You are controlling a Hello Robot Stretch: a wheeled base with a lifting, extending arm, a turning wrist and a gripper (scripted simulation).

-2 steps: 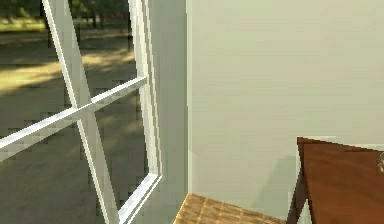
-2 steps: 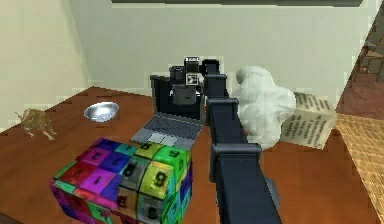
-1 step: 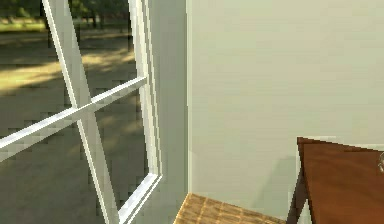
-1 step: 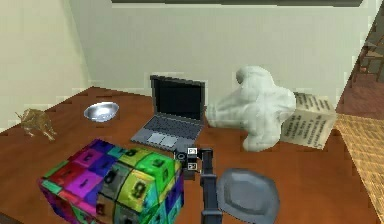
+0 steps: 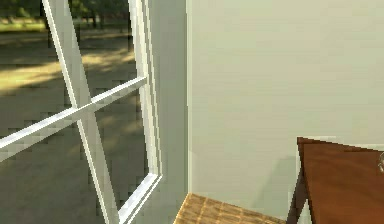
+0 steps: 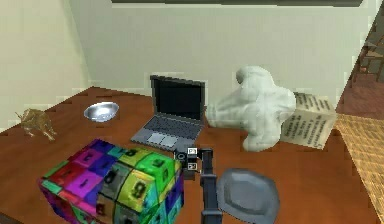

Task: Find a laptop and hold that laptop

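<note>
An open grey laptop (image 6: 173,111) with a dark screen stands on the brown wooden table (image 6: 300,165), near its middle. My arm rises from the bottom edge of the arm side view. The gripper (image 6: 180,157) is just in front of the laptop's keyboard, beside a multicoloured cube (image 6: 105,180). With the tabletop and the cube right at its far end, I cannot tell whether it holds anything or touches the laptop.
On the table are a white statue (image 6: 256,107), a printed box (image 6: 311,119), a metal bowl (image 6: 100,110), a small brown animal figure (image 6: 37,122) and a grey hat-like thing (image 6: 250,195). In the forward view there is a white-framed window (image 5: 85,100), a pale wall (image 5: 280,70) and a brown furniture corner (image 5: 340,180).
</note>
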